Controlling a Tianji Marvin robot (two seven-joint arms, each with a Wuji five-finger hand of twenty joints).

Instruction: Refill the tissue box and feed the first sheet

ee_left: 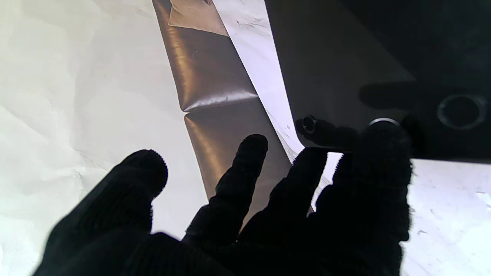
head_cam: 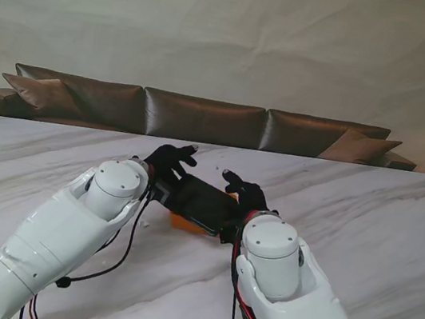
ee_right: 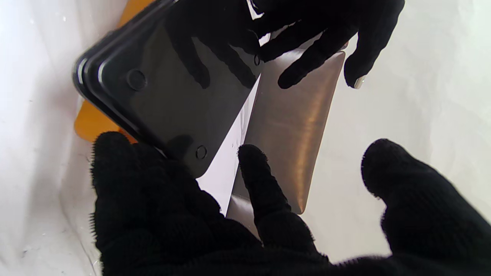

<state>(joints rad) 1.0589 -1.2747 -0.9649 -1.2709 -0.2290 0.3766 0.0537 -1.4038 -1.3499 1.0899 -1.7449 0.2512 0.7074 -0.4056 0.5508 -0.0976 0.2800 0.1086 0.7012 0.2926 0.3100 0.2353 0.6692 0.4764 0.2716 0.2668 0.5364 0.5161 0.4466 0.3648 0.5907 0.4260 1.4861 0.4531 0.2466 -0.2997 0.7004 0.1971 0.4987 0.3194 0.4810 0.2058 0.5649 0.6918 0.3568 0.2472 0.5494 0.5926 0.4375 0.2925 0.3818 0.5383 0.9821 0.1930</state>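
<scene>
The tissue box (head_cam: 204, 203) is held up above the marble table (head_cam: 363, 232), near the middle and close to me, between the two arms. It is a flat, glossy black box with rounded corners, set at a slant so its long side runs from far left to near right. Its dark top face (ee_right: 168, 88) carries small round studs. An orange part (head_cam: 184, 221) shows along its near edge, beneath the black shell (ee_right: 90, 120).
</scene>
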